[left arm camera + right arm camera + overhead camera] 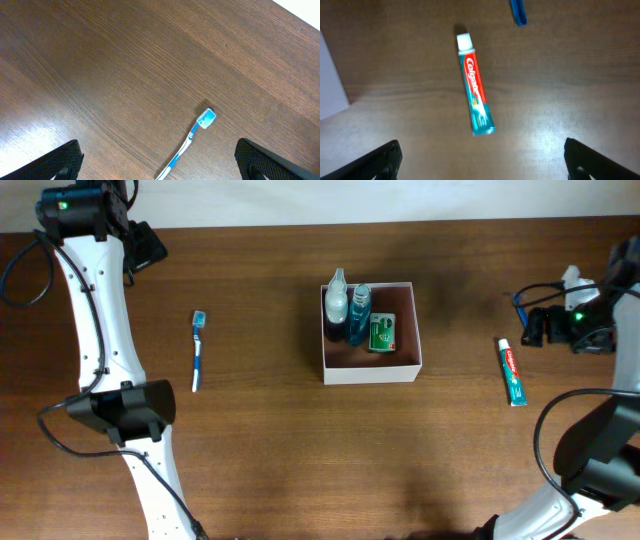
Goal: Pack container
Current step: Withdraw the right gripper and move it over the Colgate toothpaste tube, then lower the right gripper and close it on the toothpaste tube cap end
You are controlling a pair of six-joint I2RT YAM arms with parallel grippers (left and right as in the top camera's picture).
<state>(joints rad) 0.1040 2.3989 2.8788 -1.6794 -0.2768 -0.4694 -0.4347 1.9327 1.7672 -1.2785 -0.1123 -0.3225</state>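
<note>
Overhead alone shows the container (372, 371) mid-table, holding two bottles (360, 320) and a green packet (382, 333), with a toothbrush (198, 350) well to its left and a Colgate toothpaste tube (512, 371) well to its right. Wrist views add that the left gripper (159, 160) hangs spread wide above the toothbrush and the right gripper (480, 155) above the tube, both empty.

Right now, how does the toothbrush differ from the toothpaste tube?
The toothbrush is thin, blue and white; the toothpaste tube is wider and flat, red, white and teal. The toothbrush lies left of the container; the toothpaste tube lies right of it. Both lie flat on the table, outside the container, untouched.
</note>
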